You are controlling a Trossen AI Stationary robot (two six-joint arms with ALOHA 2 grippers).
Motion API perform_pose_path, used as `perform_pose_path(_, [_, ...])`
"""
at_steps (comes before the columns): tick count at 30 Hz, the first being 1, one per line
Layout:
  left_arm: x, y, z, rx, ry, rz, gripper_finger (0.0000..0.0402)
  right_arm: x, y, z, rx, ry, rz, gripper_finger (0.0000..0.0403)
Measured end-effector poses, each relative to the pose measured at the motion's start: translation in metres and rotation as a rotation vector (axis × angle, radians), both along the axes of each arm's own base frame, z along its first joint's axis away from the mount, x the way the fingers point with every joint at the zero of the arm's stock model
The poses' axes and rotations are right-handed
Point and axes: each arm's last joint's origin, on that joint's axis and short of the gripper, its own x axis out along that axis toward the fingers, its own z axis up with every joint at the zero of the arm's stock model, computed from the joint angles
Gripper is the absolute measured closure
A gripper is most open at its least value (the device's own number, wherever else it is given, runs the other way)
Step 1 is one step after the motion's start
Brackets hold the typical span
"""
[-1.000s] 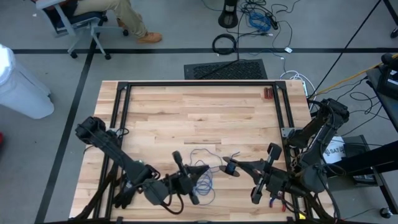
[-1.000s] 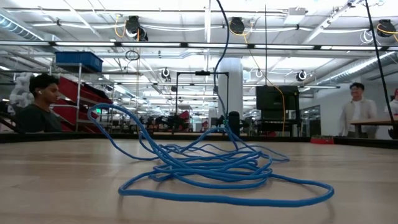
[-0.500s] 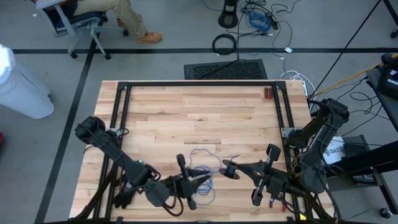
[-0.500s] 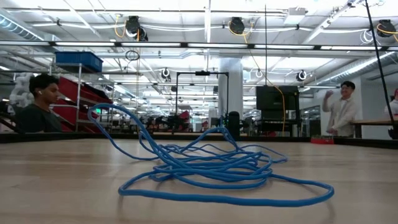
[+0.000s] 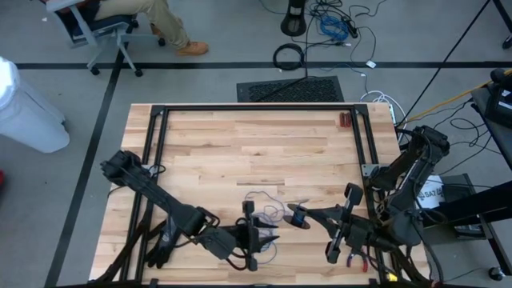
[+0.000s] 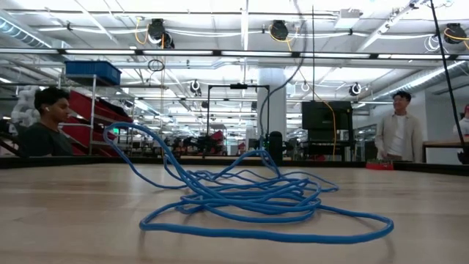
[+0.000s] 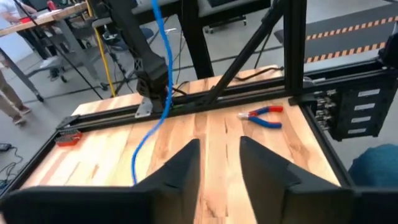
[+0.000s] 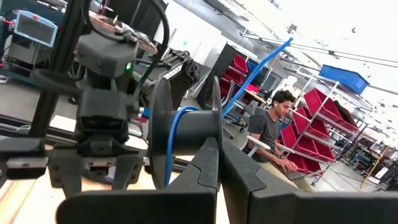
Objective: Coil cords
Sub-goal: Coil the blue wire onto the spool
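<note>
A thin blue cord [image 6: 249,198] lies in a loose tangle on the wooden table [image 5: 240,152], near its front edge, between the two arms. It looks light, limp and springy — likely to slip and snag on its own loops, so a single strand at the tangle's edge seems the best place to grip.

The left gripper [image 5: 268,234] hovers at the tangle, fingers spread with nothing between them. The right gripper [image 5: 308,214] is beside it, fingers pressed onto a black spool [image 8: 177,140] with a few blue turns on it.

From above the cord is faint — its ends cannot be traced. A strand rises out of the low view.
</note>
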Motion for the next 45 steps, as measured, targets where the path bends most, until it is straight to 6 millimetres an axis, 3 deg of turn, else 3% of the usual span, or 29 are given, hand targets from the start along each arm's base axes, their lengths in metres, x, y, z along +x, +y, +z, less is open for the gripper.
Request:
perform_pose_path(8, [0.002,-0.003,-0.006,-0.023,0.034,-0.076,0.0215,-0.008,0.004,0.001,-0.001,0.012,-0.018,0.0403])
perform_pose_path(19, [0.009,0.004,-0.014,-0.052,0.073,-0.079,0.0214,-0.016,0.005,0.004,0.013,0.004,0.007,0.0403])
perform_pose_path(26, [0.014,0.011,-0.019,-0.007,0.057,0.051,0.0214,-0.017,0.004,0.005,0.019,0.001,0.006,0.0403])
perform_pose_path(45, [0.026,0.021,-0.033,0.015,0.081,0.105,0.0214,-0.017,0.004,0.005,0.02,0.0,0.01,0.0403])
